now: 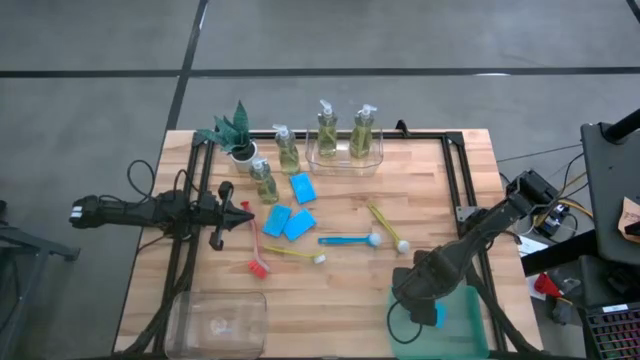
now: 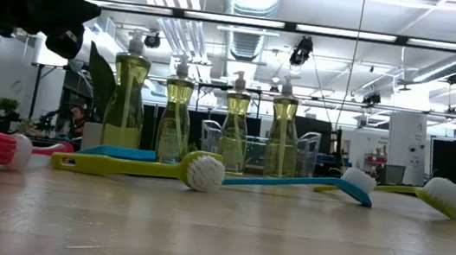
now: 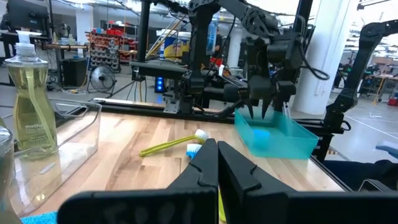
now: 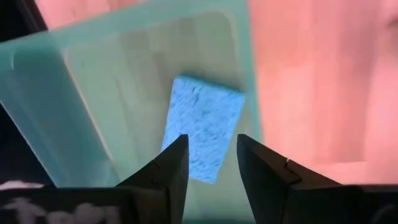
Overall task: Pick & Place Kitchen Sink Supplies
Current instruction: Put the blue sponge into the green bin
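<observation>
Wooden table [image 1: 340, 280] fills my overhead feed, with a teal bin [image 1: 462, 325] at its near right corner as my reference. My right gripper [image 1: 418, 300] hangs over that bin's left edge; on its wrist feed I see the two fingers [image 4: 166, 174] standing apart with nothing between them, and a blue sponge [image 4: 204, 127] lying loose on the bin floor just beyond them. Three more sponges [image 1: 291, 213] lie well left of the bin, toward the table's middle. Between those and the bin I see a blue brush [image 1: 350, 240] and two yellow brushes [image 1: 388, 228], and a red brush [image 1: 256, 250] farther left still. Two soap bottles [image 1: 344, 132] stand in a clear tray [image 1: 345, 160] at the far edge, well away from the bin, with two others [image 1: 276, 165] on bare wood left of it beside a potted plant [image 1: 236, 132]. My left gripper [image 1: 246, 211] waits far left of the bin, near the red brush, fingers pressed together and empty.
</observation>
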